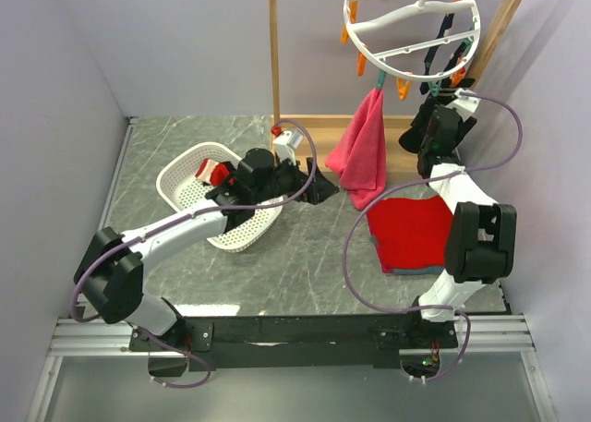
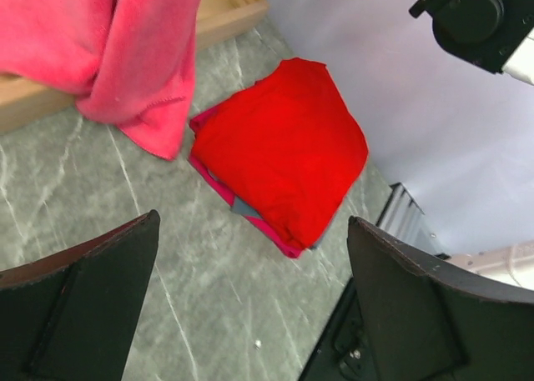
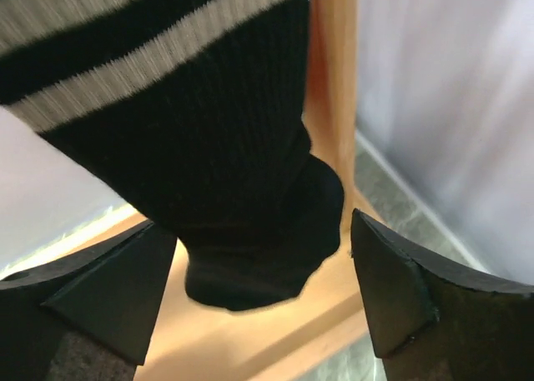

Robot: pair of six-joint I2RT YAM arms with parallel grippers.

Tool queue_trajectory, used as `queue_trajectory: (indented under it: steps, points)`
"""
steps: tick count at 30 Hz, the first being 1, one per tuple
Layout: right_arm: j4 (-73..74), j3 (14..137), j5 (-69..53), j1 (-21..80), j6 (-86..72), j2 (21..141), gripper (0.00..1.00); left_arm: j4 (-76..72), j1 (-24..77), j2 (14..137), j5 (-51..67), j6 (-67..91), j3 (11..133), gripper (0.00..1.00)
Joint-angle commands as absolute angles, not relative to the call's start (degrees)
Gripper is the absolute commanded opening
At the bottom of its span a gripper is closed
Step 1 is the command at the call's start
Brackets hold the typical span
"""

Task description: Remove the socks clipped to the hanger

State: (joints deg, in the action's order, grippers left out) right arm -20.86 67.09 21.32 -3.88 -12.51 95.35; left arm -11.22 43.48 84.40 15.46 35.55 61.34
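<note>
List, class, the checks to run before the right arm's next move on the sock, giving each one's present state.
1. The right gripper is open: ok.
2. The striped sock hangs with its toe between the jaws: ok.
3. The sock's clip on the hanger is holding: ok.
4. The pink towel is apart from the right gripper: ok.
5. The left gripper is open and empty: ok.

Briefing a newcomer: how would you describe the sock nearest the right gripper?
Find the wooden rack at the back, then the white ring hanger on it. Below its right side, inside the open right gripper, hangs a black sock with white stripes, unlike the pink towel.
</note>
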Motion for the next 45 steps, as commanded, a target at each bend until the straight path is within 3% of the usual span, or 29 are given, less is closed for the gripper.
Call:
queue_trajectory:
  steps: [1,5,6,7,10,14,19,24,32,37,45]
  points:
    - [-34.35,66.54,26.81,-3.69,-10.29,95.89,0.85,-9.32,43.51,87.01,14.5,32.26,65.13,0.99]
    - [-37.0,67.32,26.98,-3.69,-9.14,98.17,0.75,-8.7,43.5,88.24,15.12,32.17,66.09,0.99]
    - [-37.09,67.85,26.63,-3.69,-8.88,99.04,0.69,-8.61,43.51,88.5,15.55,32.17,66.18,0.99]
    - [-37.0,67.94,26.11,-3.69,-8.7,99.14,0.53,-8.53,43.42,88.59,15.64,32.25,66.36,0.99]
    - [-36.65,66.37,25.58,-3.6,-10.19,98.35,0.3,-7.82,43.42,88.59,16.26,32.43,66.71,0.99]
    - [-35.51,62.67,24.87,-2.82,-11.51,94.32,0.13,-8.78,43.42,88.16,17.4,33.39,66.45,0.99]
    - [-22.35,64.15,25.75,1.48,-12.21,87.9,0.01,-13.0,43.42,88.85,22.05,37.43,65.74,0.98]
    - [-7.24,65.66,25.93,5.0,-17.74,81.15,0.0,-16.43,43.5,90.53,24.87,40.43,66.27,0.99]
    - [4.21,65.39,27.86,11.51,-18.11,69.28,0.0,-21.71,43.42,89.65,27.24,44.56,64.87,0.99]
    - [8.25,68.55,18.47,12.91,-16.09,66.01,0.0,-21.54,43.51,88.77,27.51,44.56,65.21,0.98]
    - [19.67,82.59,7.05,17.83,-15.91,71.18,0.01,-14.68,43.42,82.37,22.33,37.72,67.32,0.96]
